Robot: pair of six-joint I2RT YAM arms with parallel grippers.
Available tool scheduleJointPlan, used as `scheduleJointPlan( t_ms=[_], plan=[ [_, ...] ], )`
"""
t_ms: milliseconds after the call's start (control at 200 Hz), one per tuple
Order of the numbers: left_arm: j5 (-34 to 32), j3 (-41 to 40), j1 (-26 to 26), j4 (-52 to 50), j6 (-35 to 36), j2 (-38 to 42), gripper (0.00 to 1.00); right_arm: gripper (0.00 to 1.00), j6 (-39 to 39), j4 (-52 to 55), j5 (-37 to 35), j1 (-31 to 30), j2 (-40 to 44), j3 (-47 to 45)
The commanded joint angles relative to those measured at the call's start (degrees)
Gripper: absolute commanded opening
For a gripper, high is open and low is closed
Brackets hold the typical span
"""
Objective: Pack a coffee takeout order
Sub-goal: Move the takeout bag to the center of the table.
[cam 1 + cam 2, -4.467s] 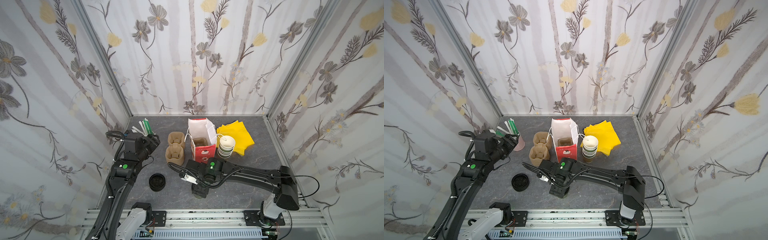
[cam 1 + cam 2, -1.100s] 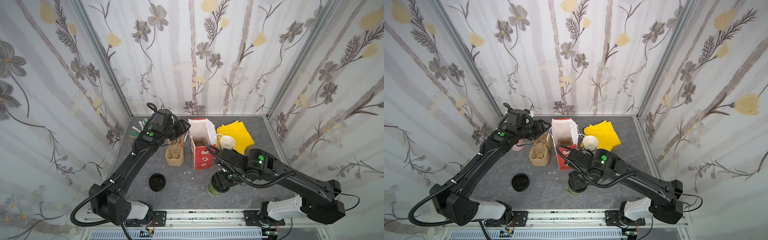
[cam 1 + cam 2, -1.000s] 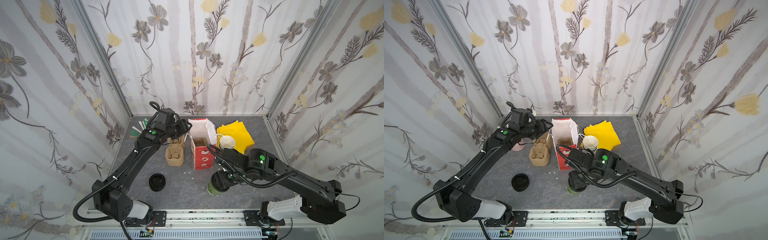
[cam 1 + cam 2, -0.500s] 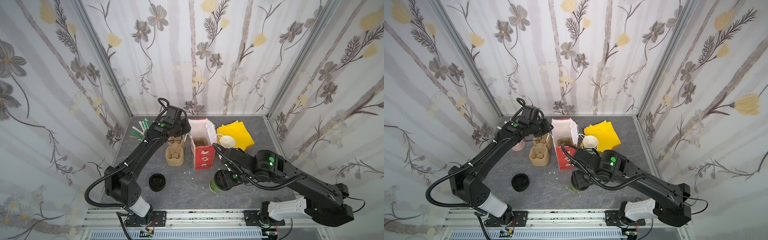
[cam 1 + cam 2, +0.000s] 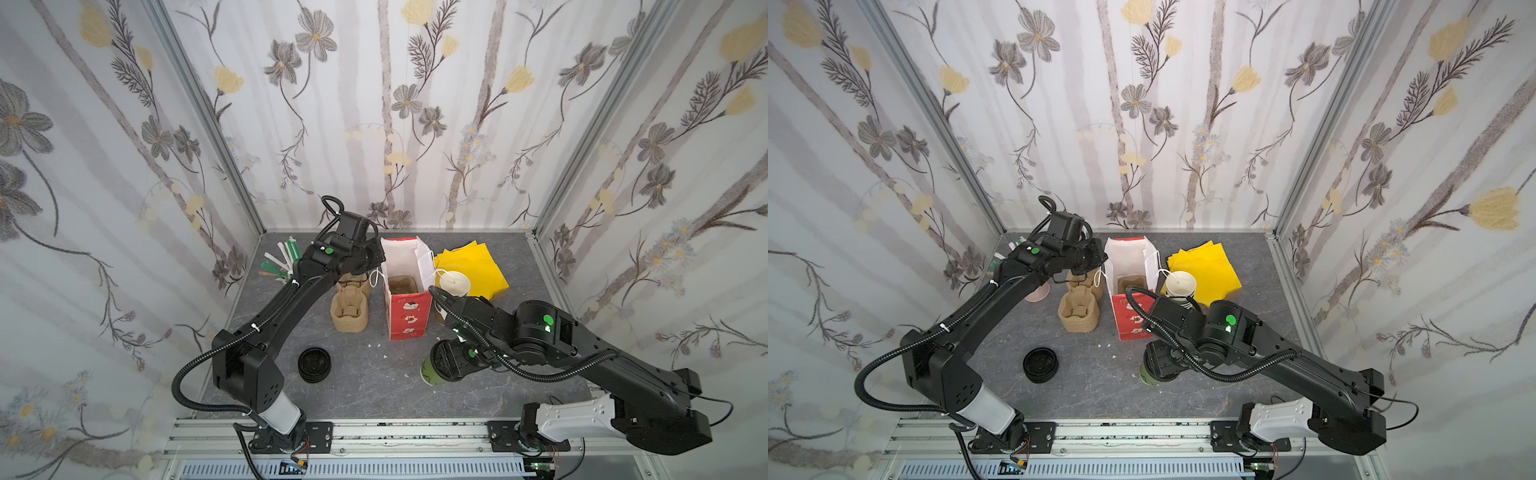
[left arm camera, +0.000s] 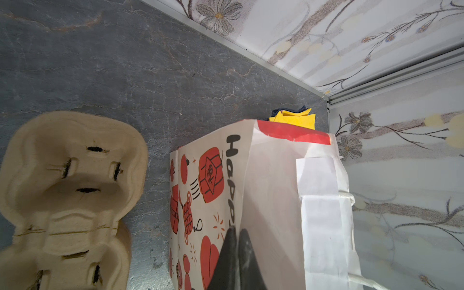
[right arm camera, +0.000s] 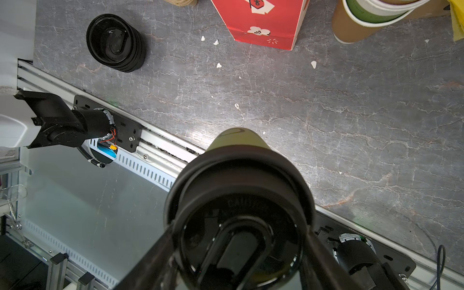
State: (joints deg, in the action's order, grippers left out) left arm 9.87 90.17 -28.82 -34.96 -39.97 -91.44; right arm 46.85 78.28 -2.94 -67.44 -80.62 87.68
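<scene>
The red paper bag (image 5: 405, 320) (image 5: 1131, 322) stands open mid-table with a tan pulp carrier (image 5: 401, 284) at its bottom. My left gripper (image 5: 376, 257) (image 6: 236, 233) is shut on the bag's (image 6: 208, 180) left rim, pinching the paper edge. My right gripper (image 5: 446, 365) (image 7: 238, 251) is shut on the black-lidded paper cup (image 5: 430, 372) (image 5: 1147, 376) (image 7: 238, 143). The green cup hangs tilted over the table's front, right of the bag. Yellow napkins (image 5: 473, 266) (image 6: 293, 118) lie behind the bag at the right. Green straws (image 5: 282, 257) stand at the back left.
A stack of spare carriers (image 5: 350, 311) (image 6: 70, 180) sits left of the bag. Stacked black lids (image 5: 314, 365) (image 7: 115, 42) lie at the front left. Stacked paper cups (image 5: 455, 284) (image 7: 371, 17) stand right of the bag. The metal rail (image 5: 374, 432) runs along the front edge.
My left gripper has moved right to the bag's rim and shut on it. My right arm has shifted slightly right, still holding the lidded cup.
</scene>
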Motion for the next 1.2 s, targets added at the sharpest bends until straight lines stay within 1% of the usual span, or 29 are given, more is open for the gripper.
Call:
scheduleJointPlan(
  t_ms=[0, 200, 370, 510, 719, 949, 1084, 1194],
  plan=[
    [-1.46, -0.96, -0.66, -0.15, -3.59, 1.74, 0.00, 0.56, 0.69, -0.52, 0.19, -0.03, 0.46, -0.22],
    [-4.28, -4.38, -3.35, -0.12, -9.16, 6.62, 0.00, 0.56, -0.07, -0.54, 2.28, 0.02, 1.49, -1.17],
    [-6.91, -8.39, -6.05, -0.20, -13.34, 11.01, 0.00, 0.56, -2.11, -0.58, 6.40, -0.06, 2.20, -1.29],
    [-7.82, -11.38, -6.99, -0.20, -15.51, 13.76, 0.00, 0.56, -3.28, -0.44, 9.40, -0.06, 2.91, -0.63],
    [-7.63, -14.17, -7.66, -0.37, -15.85, 16.09, 0.00, 0.56, -4.14, -0.50, 12.07, -0.02, 4.69, 1.74],
    [-7.79, -14.23, -9.94, -0.46, -15.84, 16.80, 0.00, 0.56, -4.57, -0.50, 13.90, 0.44, 6.36, 3.88],
    [-8.13, -14.06, -11.12, -0.49, -15.83, 17.01, 0.00, 0.56, -5.17, -0.50, 13.56, 3.03, 8.36, 5.07],
    [-8.28, -14.40, -11.43, -0.46, -15.91, 17.24, 0.00, 0.56, -6.09, -0.50, 13.45, 5.10, 8.55, 8.36]
  ],
)
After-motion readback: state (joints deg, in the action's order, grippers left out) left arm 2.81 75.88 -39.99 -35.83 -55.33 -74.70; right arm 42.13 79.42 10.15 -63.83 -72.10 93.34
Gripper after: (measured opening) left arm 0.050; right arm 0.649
